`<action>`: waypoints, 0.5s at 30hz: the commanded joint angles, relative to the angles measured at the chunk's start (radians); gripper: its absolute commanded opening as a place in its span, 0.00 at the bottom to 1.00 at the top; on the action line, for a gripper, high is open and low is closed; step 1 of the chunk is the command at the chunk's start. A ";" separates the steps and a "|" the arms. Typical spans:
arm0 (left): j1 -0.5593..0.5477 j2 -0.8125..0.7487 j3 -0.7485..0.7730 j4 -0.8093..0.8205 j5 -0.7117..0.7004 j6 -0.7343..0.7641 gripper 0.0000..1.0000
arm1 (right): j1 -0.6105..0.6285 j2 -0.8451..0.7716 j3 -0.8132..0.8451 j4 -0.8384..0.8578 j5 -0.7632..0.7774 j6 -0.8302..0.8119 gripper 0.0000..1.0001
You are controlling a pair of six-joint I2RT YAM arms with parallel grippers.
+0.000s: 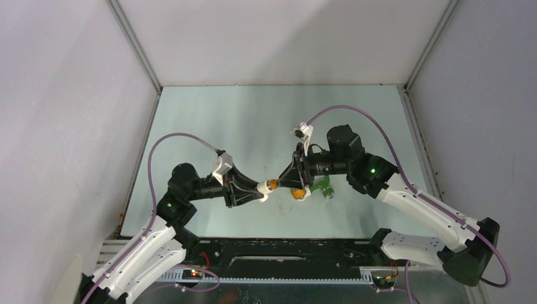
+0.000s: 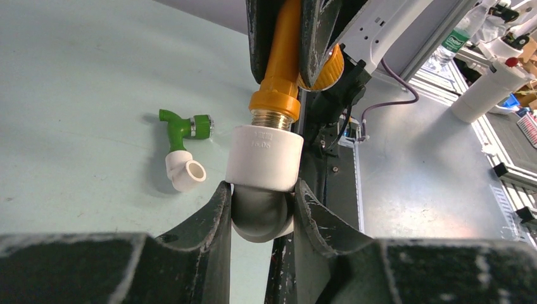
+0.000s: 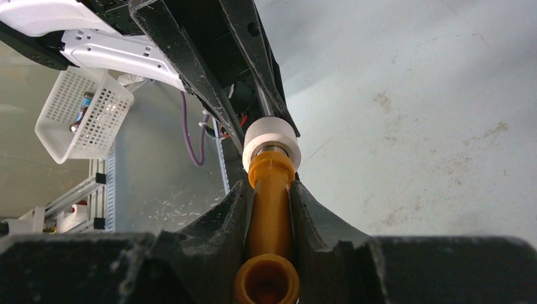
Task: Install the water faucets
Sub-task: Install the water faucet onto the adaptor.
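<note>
L gripper (image 2: 261, 201) clamped on white elbow (image 2: 265, 155). R gripper (image 3: 269, 189) clamped on orange faucet (image 3: 271, 212), mid-air over table (image 1: 209, 120) ctr; faucet's brass thread (image 2: 273, 118) enters elbow mouth, some thread exposed. Green faucet (image 2: 183, 125), fitted to second elbow (image 2: 183, 172), lies on table near R gripper.

We see two arms built alike, the left arm (image 1: 149, 244) and the right arm (image 1: 421, 206). Both have white shells on the lower links and black housings at the joints. A small green light (image 1: 169, 206) glows on each elbow. A purple cable (image 1: 161, 142) loops along each arm up to a white camera mount (image 1: 221, 166). The left gripper (image 2: 261, 187) and right gripper (image 3: 269, 183) have black, curved fingers (image 2: 206, 225), scuffed with pale scratches.
</note>
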 commanded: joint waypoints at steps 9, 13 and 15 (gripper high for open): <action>-0.029 0.012 0.090 0.041 -0.002 0.058 0.00 | 0.001 0.070 0.043 0.044 -0.007 0.099 0.00; -0.030 0.020 0.109 -0.005 -0.005 0.104 0.00 | -0.009 0.101 0.042 0.060 -0.014 0.207 0.00; -0.030 0.023 0.114 -0.014 -0.009 0.116 0.00 | -0.009 0.111 0.032 0.085 -0.020 0.264 0.00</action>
